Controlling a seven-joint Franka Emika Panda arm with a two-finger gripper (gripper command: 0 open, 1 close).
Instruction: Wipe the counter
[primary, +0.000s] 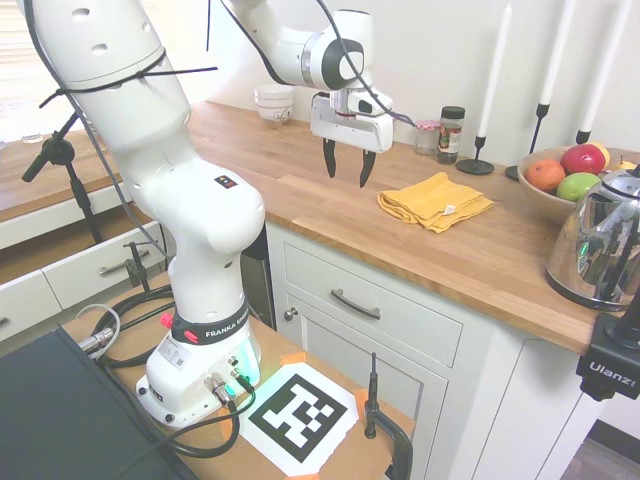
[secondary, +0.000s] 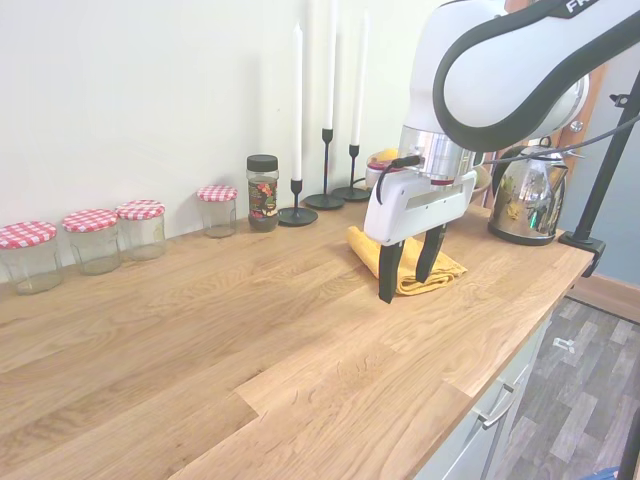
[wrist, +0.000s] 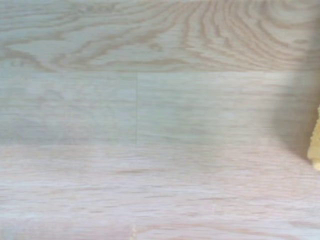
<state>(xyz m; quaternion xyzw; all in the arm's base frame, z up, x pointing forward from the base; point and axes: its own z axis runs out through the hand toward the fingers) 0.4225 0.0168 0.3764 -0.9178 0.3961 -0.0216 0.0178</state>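
Gripper (primary: 347, 166) spread wide and empty above counter (primary: 300, 190), fingers pointing down. Folded yellow cloth (primary: 434, 201) just beside, lying flat on wood, untouched.

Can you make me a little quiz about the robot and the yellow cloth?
1. True or false: the gripper is holding the yellow cloth.
2. How many jars with red checked lids show in the second exterior view? A) two B) four C) six
3. Fill in: the cloth lies on the ___.

Key: 1. False, it hangs open above bare wood beside the cloth. 2. B. 3. counter.
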